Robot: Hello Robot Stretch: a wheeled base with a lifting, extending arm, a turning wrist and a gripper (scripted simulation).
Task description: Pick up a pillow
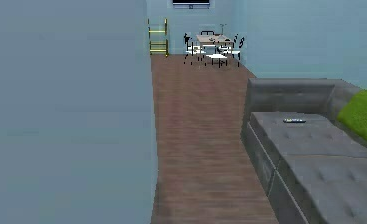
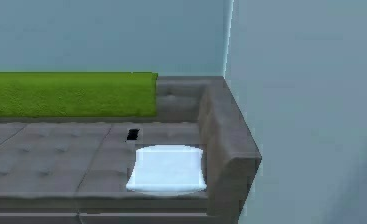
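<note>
On the grey sofa (image 2: 51,150) a pale pillow (image 2: 168,168) lies at six o'clock, armrest (image 2: 229,135) at three: approach looks done, reaching out comes next, gripper's state I cannot tell.

In the forward view, the right and bottom edges cut off the grey sofa (image 1: 306,165), and the green cover (image 1: 359,112) on its back ran out at the right edge. A small dark thing (image 1: 294,120) on the seat was too small for us to name. At top centre, the table and chairs (image 1: 213,47) were tiny, as was a yellow frame (image 1: 158,38) beside them. In the arm side view, the left and bottom edges cropped the sofa, and we could not tell whether the pillow (image 2: 168,168) touched the armrest (image 2: 226,130).
</note>
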